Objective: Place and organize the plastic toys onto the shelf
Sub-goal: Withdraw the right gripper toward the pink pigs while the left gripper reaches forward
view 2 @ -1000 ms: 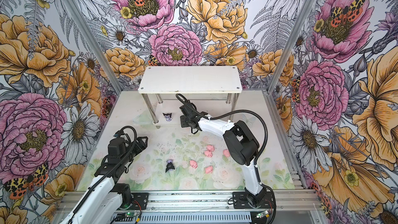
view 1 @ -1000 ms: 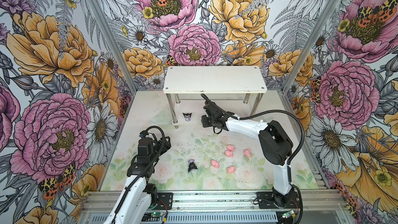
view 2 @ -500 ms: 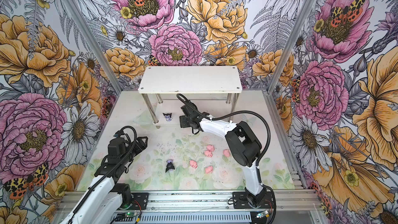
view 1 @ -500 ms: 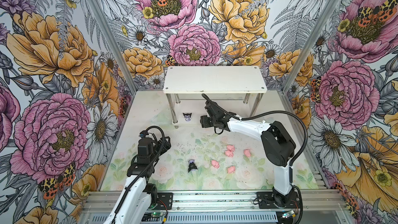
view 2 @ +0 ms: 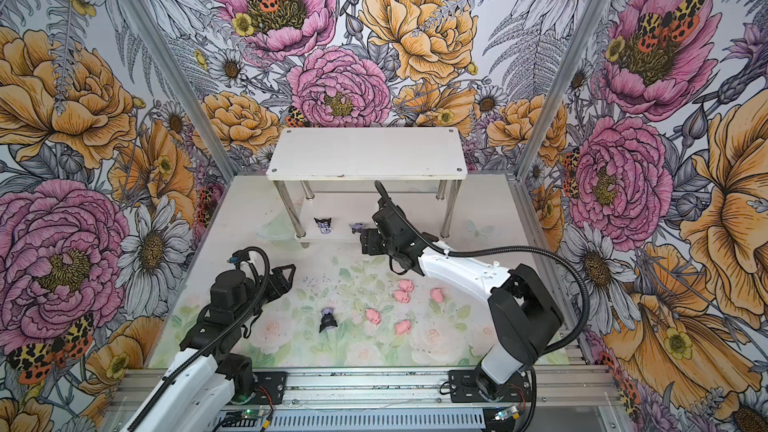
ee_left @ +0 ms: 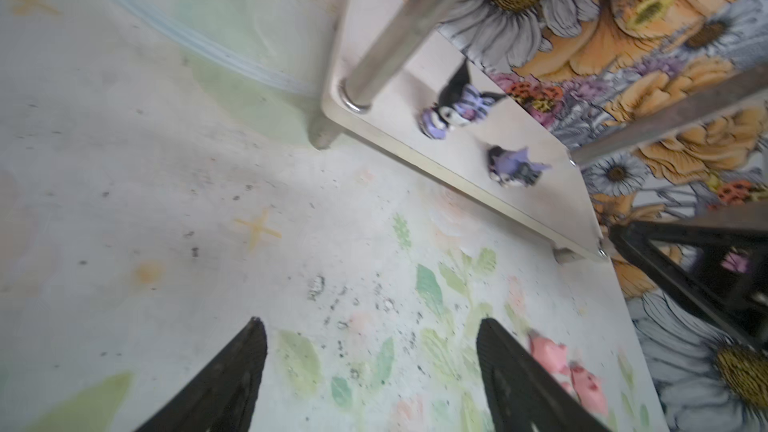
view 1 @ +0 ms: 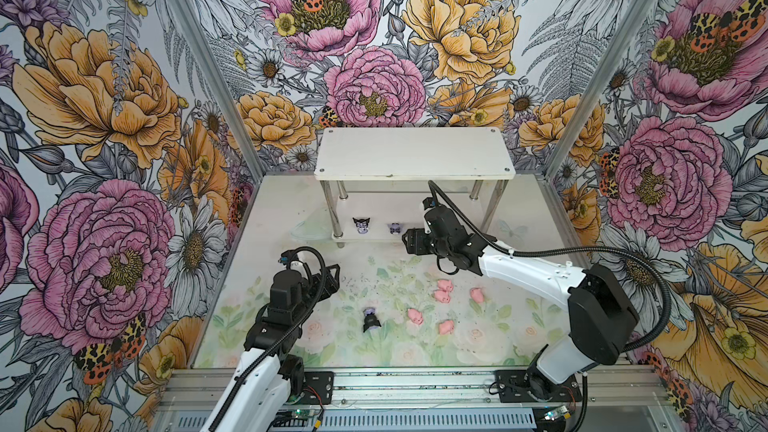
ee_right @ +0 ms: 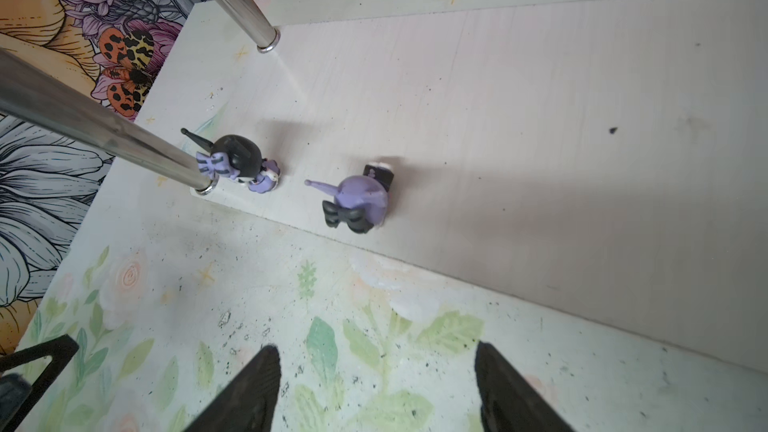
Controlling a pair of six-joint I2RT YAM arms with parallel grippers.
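Observation:
The white shelf (view 1: 413,153) stands at the back of the table. On its lower tier are two black-and-lavender plastic toys, one (ee_right: 241,162) by a front post and one (ee_right: 359,201) to its right near the front edge. My right gripper (ee_right: 376,349) hovers open and empty just in front of that second toy. A third such toy (view 1: 370,320) and several pink pigs (view 1: 441,295) lie on the table. My left gripper (view 1: 332,274) is open and empty above the table, left of them.
Shiny metal posts (ee_right: 245,2) stand at the shelf's corners, close to the placed toys. The top tier (view 2: 365,151) is bare. Flower-printed walls close in the table on three sides. A metal rail (view 1: 395,384) runs along the front.
The right gripper opened, let go of the lavender toy on the lower tier and drew back a little toward the front. The left arm moved a little.

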